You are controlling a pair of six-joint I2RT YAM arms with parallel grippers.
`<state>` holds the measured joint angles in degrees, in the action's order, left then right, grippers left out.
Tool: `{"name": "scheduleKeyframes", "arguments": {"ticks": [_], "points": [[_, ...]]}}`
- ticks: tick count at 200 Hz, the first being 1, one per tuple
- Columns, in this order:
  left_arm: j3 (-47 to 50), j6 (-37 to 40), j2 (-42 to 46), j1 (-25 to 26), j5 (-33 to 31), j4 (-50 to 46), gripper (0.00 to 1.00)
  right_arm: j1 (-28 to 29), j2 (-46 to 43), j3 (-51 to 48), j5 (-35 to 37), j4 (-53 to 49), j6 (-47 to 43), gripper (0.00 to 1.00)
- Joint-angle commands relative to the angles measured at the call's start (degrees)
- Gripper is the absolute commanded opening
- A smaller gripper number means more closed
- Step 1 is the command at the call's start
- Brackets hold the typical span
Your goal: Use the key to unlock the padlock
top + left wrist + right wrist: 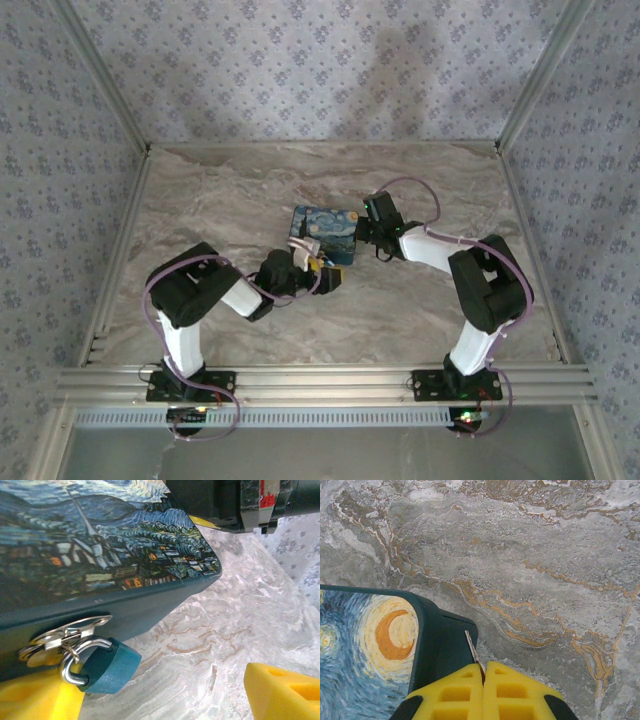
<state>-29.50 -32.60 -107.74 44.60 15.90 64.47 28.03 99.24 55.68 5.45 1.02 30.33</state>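
Reading everything off the tin (325,228), I find the padlock (111,666) is a small teal body. It hangs by its silver shackle (68,673) from the hasp (75,630) on the tin's side wall facing the left arm, low over the tabletop (225,630). Its long axis is tilted, running from the hasp outward and away from the tin wall. I can't make out the end where a keyhole would sit from the left wrist view. My left tool (160,692) is spread wide and holds nothing, with one yellow finger (35,697) just beside and beneath the padlock and the other well apart on the open side. My right tool (483,672) is pinched tight on the key (471,647), whose thin blade pokes out past the fingertips just beside a rounded corner of the tin. Judging by the top view, that corner is at the tin's right end, on the far side from the hasp. So the padlock lies across the tin from the key, and the left arm is much the nearer to it. My judgement is that the left should steady the padlock body and turn its free end outward, then the right must carry the blade round the tin and line it up with that long axis
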Motion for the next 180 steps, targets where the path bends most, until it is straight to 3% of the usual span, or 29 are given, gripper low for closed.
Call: {"name": "scheduleKeyframes", "arguments": {"ticks": [1, 50, 98, 138, 180], "points": [[0.5, -1.6, -0.6, -0.4, 4.3, 6.5, 0.77, 0.6, 0.7, 1.7, -0.7, -0.5, -1.0, 0.0], [0.8, -3.7, -2.0, -1.1, 6.6, 9.1, 0.66, 0.9, 1.0, 1.7, -0.7, -0.3, -0.9, 0.0], [-0.5, -5.2, -3.7, -0.9, 5.2, 6.7, 0.71, 1.2, 0.9, 1.5, -0.8, -0.1, -0.8, 0.0], [-2.0, -7.1, -5.3, -1.1, 3.6, 4.3, 0.68, 1.5, 0.8, 1.4, -0.8, 0.1, -0.7, 0.0], [0.2, -9.1, -8.6, -1.5, 5.0, 14.2, 0.73, 1.6, 0.9, 1.1, -1.0, 0.3, -0.6, 0.0]]}}
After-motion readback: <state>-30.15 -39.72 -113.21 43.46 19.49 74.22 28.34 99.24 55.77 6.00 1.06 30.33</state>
